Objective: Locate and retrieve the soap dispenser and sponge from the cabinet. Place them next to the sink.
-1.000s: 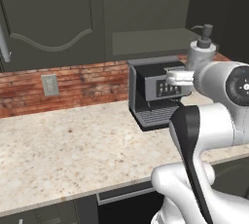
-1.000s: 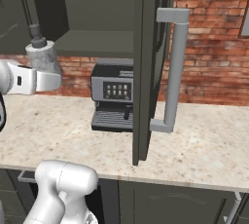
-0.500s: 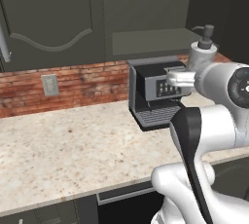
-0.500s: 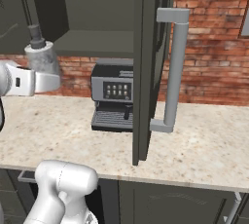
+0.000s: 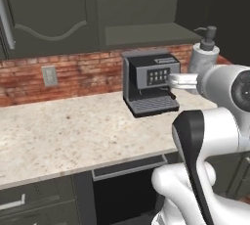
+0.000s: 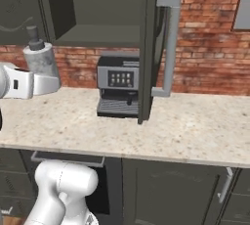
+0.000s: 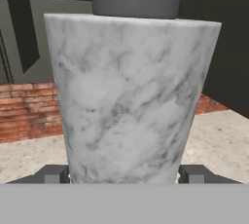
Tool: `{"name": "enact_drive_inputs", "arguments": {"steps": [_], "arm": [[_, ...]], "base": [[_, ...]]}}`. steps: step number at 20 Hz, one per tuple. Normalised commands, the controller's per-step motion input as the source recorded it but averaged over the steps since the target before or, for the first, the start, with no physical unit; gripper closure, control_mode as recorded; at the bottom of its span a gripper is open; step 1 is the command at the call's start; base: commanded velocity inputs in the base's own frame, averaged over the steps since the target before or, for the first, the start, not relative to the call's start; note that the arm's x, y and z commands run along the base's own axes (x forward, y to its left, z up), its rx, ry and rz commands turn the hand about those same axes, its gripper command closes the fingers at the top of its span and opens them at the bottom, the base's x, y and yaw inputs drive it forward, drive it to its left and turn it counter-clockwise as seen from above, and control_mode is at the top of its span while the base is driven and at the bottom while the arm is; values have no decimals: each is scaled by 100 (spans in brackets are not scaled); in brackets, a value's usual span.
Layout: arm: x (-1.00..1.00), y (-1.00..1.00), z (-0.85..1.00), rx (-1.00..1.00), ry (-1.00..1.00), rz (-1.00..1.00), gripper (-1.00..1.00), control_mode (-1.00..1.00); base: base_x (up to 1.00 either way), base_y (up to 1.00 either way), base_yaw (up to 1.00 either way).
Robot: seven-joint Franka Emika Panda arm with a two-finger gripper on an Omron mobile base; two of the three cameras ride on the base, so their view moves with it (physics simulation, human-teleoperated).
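The soap dispenser [image 5: 201,56], a grey-white marbled bottle with a grey pump, hangs upright in the air to the right of the coffee machine, held by my gripper [image 5: 194,76]. In the right base view the soap dispenser [image 6: 42,60] sits in the gripper [image 6: 47,80] at the far left, below and left of the open cabinet [image 6: 99,35]. Seen from the hand, the bottle [image 7: 131,96] stands between the two fingertips [image 7: 54,173] of the gripper [image 7: 124,175]. The cabinet shelf [image 5: 142,33] shows bare. The sponge and the sink are out of view.
A black coffee machine [image 5: 149,85] stands on the speckled counter [image 5: 63,131] against the brick wall. The open cabinet door [image 6: 150,48] with its long grey handle juts out over the counter [image 6: 195,131] just right of the machine [image 6: 117,92]. A wall socket [image 5: 49,76] sits at left.
The gripper keeps its hold on the soap dispenser at about the same height. The whole picture has shifted slightly in both base views.
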Motion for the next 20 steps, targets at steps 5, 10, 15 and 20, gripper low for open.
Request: {"name": "enact_drive_inputs", "arguments": {"steps": [5, 10, 15, 20], "arm": [[0, 0, 0, 0, 0, 0, 100, 100], [0, 0, 0, 0, 0, 0, 100, 100], [0, 0, 0, 0, 0, 0, 100, 100], [0, 0, 0, 0, 0, 0, 100, 100]], "base": [[-51, 0, -2], [-37, 0, -1], [-1, 0, 0], [-8, 1, -23]]}}
